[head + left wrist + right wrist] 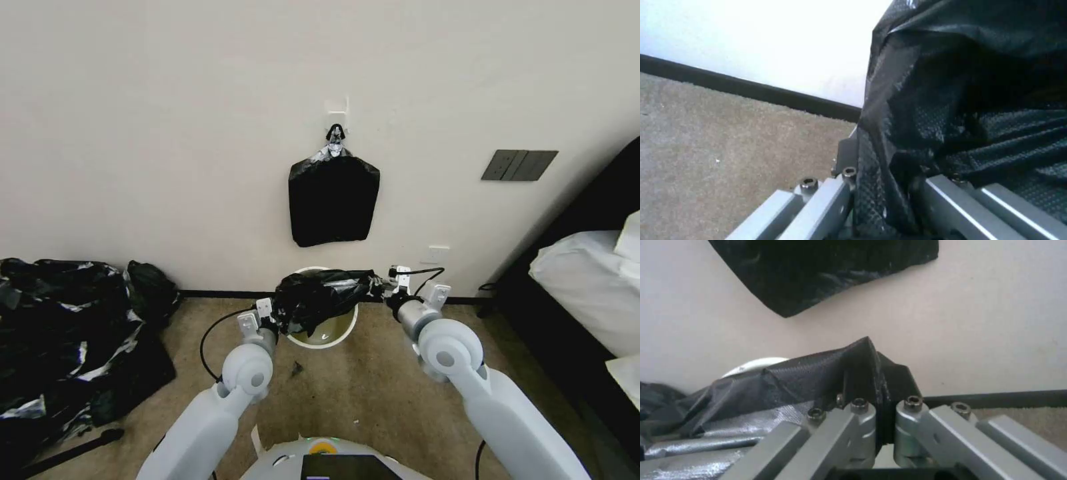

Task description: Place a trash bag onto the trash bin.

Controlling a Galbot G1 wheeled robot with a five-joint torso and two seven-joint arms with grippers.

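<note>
Bag-stretching: trash bag (pixel 325 298) spans 9-to-3 o'clock above the trash bin (pixel 326 333). Left hand (pixel 272 319) and right hand (pixel 380 288) each pinch one end, equally near.

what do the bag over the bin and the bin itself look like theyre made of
The trash bag, pinched by the left hand and the right hand, looks like thin plastic film: glossy black, wrinkled, with grey sheen and a fine embossed texture. The trash bin looks like smooth, rigid white plastic, judging by its even moulded rim.
</note>
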